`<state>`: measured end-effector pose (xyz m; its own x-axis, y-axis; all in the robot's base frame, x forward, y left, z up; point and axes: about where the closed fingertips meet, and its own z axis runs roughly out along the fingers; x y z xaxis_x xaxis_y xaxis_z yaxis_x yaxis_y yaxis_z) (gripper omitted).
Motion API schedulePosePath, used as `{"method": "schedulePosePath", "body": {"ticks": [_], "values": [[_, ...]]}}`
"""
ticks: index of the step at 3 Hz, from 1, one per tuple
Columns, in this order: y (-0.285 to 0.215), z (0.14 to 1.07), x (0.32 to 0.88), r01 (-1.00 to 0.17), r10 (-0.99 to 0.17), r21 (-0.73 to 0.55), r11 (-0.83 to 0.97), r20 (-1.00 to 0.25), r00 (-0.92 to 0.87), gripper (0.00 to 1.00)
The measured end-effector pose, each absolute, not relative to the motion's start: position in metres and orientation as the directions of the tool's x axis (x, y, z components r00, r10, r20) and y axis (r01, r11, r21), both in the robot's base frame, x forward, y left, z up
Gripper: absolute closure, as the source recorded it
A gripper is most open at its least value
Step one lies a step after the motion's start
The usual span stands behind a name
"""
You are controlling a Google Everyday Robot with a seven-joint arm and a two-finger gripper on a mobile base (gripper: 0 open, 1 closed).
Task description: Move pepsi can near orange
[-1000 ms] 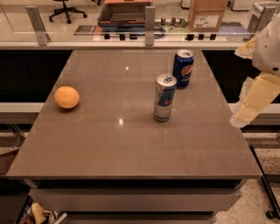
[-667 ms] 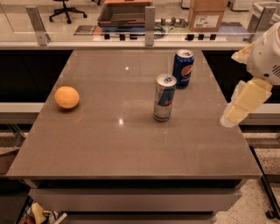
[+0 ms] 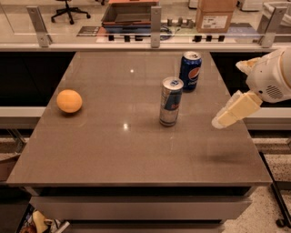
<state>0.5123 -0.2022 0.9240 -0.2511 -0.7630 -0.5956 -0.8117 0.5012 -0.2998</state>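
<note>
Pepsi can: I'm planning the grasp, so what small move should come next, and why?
Probably carry the claw farther back and left in the view toward the pepsi can: the claw hangs near the table's right edge, touching nothing.

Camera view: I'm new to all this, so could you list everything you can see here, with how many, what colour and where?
table: one, grey-brown, middle of view.
orange: one, orange, on the table's left side.
pepsi can: one, dark blue, upright, table's far right.
taller can: one, silver and blue, upright, just front-left of the pepsi can, apart from it.
cardboard box: one, brown, behind the table, upper right.
office chair: one, black, far upper left.
metal posts: three, grey, along the rail behind the table.
arm: one, white, right edge of view.
gripper: one, beige, above the table's right side, apart from both cans.
</note>
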Motion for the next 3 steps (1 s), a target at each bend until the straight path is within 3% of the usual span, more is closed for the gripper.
{"method": "schedulePosePath", "body": {"ticks": [3], "values": [[-0.216, 0.909, 0.6, -0.706, -0.65, -0.369, 0.604, -0.741, -0.169, 0.0]]}}
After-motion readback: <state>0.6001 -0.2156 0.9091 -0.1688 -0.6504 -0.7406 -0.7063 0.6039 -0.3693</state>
